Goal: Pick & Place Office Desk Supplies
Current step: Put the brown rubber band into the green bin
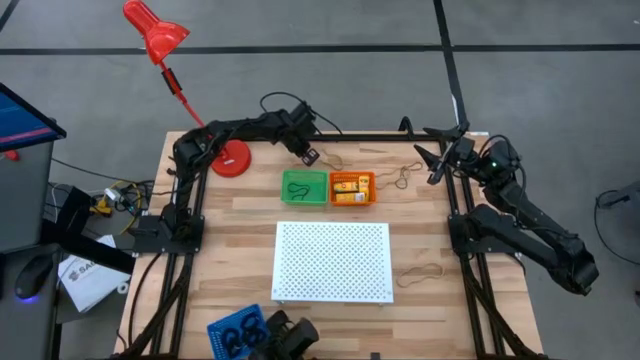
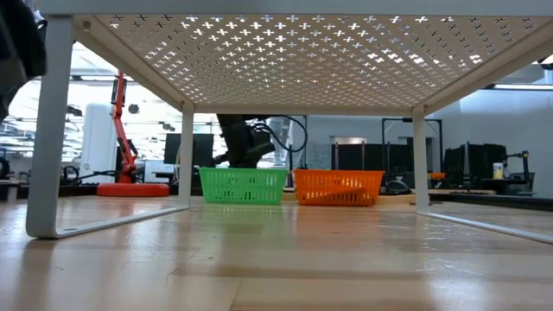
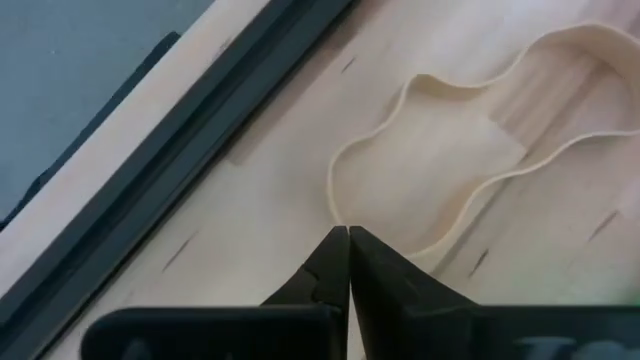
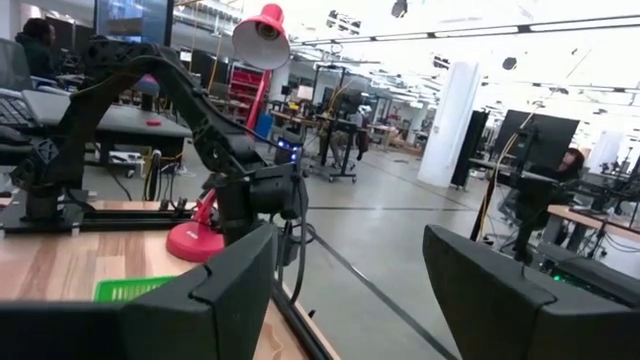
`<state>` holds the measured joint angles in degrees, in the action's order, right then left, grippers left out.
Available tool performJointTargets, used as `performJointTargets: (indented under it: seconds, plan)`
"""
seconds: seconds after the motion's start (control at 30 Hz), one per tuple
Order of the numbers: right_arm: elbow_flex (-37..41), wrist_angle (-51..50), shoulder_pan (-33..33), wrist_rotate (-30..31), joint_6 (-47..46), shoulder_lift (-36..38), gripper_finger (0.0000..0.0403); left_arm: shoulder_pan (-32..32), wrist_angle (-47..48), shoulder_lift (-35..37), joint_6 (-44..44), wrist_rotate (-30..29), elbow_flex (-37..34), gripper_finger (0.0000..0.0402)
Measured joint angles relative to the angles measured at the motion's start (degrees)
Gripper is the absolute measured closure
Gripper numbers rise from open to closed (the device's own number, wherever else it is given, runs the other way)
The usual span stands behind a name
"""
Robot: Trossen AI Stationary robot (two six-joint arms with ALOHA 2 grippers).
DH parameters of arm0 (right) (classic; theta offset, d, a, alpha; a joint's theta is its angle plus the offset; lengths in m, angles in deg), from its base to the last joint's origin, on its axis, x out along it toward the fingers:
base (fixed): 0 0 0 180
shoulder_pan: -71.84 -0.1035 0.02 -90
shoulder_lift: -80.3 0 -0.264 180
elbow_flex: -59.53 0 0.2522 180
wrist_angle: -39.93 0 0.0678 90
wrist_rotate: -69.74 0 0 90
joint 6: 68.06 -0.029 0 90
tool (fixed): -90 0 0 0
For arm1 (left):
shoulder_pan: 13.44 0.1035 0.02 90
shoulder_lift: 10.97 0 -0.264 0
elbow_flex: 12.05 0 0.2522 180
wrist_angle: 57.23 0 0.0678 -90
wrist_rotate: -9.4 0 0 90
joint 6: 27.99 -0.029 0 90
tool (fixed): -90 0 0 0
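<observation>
A thin tan rubber band (image 3: 470,150) lies on the wood near the table's back edge. My left gripper (image 3: 347,232) is down at its near bend, shut, with the band running in under the tips. From above, the left gripper (image 1: 311,156) sits just behind the green tray (image 1: 303,200), which holds a black loop (image 1: 298,188). The orange tray (image 1: 371,187) beside it holds yellow-orange blocks (image 1: 346,189). My right gripper (image 1: 437,165) hangs open and empty over the back right corner; its wrist view shows nothing between the fingers of the right gripper (image 4: 350,250).
A white perforated board (image 1: 332,262) stands on legs in the front middle. A red desk lamp (image 1: 230,158) stands at the back left. More rubber bands lie loose, one (image 1: 405,177) right of the orange tray and one (image 1: 420,271) right of the board. A blue tray (image 1: 217,330) sits at the front edge.
</observation>
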<state>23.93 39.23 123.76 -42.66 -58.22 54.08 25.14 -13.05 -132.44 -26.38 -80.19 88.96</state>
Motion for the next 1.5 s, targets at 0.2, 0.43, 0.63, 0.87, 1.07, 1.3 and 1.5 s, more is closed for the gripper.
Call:
performJointTargets:
  seconds: [0.2, 0.43, 0.63, 0.87, 1.07, 1.3, 1.5]
  plan:
    - [0.0, -0.6, 0.0, 0.2, 0.6, 0.0, 0.0154, 0.0, -1.0, -0.1, -1.3, 2.1, 0.0, 0.035]
    - [0.0, -0.6, 0.0, 0.2, 1.3, 0.0, 0.0154, -0.4, -1.0, -1.7, 0.6, 2.7, 0.2, 0.0291]
    - [0.0, -1.2, 0.2, 0.2, 1.3, 0.0, 0.0154, -0.1, -1.1, -2.2, 1.5, 1.3, 1.3, 0.0289]
    - [0.0, -1.2, 1.1, 0.1, 1.1, 0.0, 0.0154, 0.9, 1.5, -4.6, 0.2, 0.8, 4.3, 0.0312]
    - [0.0, -1.2, 1.1, 0.0, 1.1, 0.0, 0.0154, 1.7, 4.6, -5.8, -0.1, 0.9, 6.4, 0.0389]
    - [0.0, -1.3, 1.1, -0.1, 1.3, 0.0, 0.0154, 1.3, 2.1, -3.6, -1.3, 1.6, 6.4, 0.04]
    - [0.0, -1.9, 1.2, -0.1, 1.5, 0.0, 0.0154, -0.4, 1.9, 2.0, -1.5, 2.0, 6.4, 0.04]
